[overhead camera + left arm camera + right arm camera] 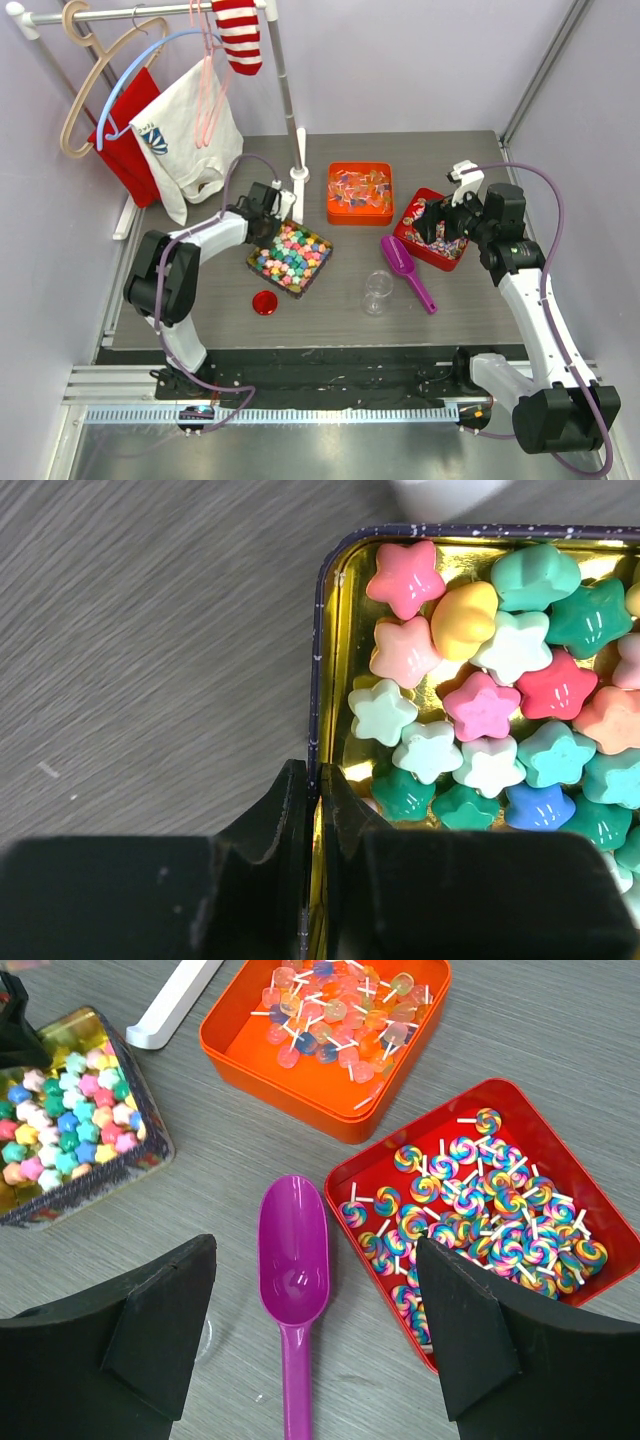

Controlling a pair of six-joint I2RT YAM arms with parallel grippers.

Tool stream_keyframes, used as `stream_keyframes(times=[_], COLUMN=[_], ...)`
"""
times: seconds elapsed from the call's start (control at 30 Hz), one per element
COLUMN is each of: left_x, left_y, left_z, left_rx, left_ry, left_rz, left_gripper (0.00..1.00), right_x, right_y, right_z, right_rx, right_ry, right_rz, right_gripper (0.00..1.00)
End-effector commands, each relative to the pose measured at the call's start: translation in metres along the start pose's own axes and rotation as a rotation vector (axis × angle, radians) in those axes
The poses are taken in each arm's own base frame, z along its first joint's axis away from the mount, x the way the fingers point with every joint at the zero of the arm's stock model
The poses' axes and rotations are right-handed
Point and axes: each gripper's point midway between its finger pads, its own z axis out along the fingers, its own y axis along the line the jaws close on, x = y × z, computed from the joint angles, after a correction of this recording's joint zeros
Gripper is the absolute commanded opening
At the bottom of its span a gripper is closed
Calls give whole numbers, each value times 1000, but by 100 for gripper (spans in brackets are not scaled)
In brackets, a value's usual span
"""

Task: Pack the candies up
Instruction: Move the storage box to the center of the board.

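The candies [291, 255] are small star-shaped sweets in pastel pink, green, blue, yellow and orange. They fill a dark tin with a gold inside [254, 263]. My left gripper [270, 220] stands at the tin's far-left side. In the left wrist view the left gripper [318, 776] is shut on the tin's thin wall [318, 680], one finger outside and one inside beside the candies [480, 705]. My right gripper [441, 226] hangs open over the table, and in the right wrist view the right gripper [315, 1250] has nothing between its fingers.
A purple scoop [406, 270] [293, 1250] lies beside a red tin [555, 1135] of swirl lollipops. An orange tin [360, 192] stands behind. A clear jar [378, 290] and a red lid [265, 302] sit near the front. A clothes rack pole [290, 110] rises at the back left.
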Motion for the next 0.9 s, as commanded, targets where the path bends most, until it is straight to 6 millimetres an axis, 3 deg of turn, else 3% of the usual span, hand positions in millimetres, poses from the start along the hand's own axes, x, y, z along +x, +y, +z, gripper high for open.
stream_keyframes(times=[0.0, 0.47, 0.6, 0.87], left_x=[-6, 19, 26, 30], left_y=[55, 141, 149, 145], left_z=[-14, -16, -13, -5], left_rx=[-150, -238, -236, -201], left_ry=[-11, 25, 39, 40], left_rz=[-100, -303, -333, -351], left_gripper=[9, 10, 12, 28], right_x=[-15, -13, -14, -10], right_y=[0, 2, 6, 18], right_z=[-3, -3, -4, -4], right_rx=[-2, -11, -34, -100], right_ry=[-59, -56, -60, -31], right_rz=[-42, -38, -41, -76], right_gripper=[85, 85, 85, 85])
